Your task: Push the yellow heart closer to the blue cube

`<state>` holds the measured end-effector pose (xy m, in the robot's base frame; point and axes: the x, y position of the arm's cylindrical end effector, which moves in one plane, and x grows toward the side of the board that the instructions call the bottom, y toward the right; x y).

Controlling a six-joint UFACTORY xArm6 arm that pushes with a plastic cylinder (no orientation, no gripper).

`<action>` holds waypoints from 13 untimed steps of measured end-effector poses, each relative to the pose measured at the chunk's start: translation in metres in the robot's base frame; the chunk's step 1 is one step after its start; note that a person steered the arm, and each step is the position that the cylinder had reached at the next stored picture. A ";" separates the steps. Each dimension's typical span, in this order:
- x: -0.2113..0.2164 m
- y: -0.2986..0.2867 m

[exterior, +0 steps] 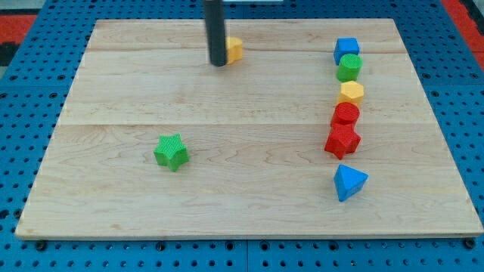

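A yellow block, the heart, lies near the view's top, left of centre, partly hidden by my rod. My tip rests on the board right against the yellow heart's left side. The blue cube sits at the view's top right, heading a column of blocks. The heart and the blue cube are far apart, at about the same height in the view.
Below the blue cube, in a column: a green cylinder, a yellow hexagon, a red cylinder, a red star-like block, a blue triangle. A green star lies lower left. The wooden board sits on blue pegboard.
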<state>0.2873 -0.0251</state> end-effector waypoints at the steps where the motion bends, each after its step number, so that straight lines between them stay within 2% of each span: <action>1: -0.008 -0.017; 2: -0.015 -0.017; 4: -0.051 0.036; 6: -0.056 0.078; 8: -0.063 0.031; 9: -0.066 0.029; 11: -0.067 0.068; 13: -0.067 0.074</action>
<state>0.2200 0.0486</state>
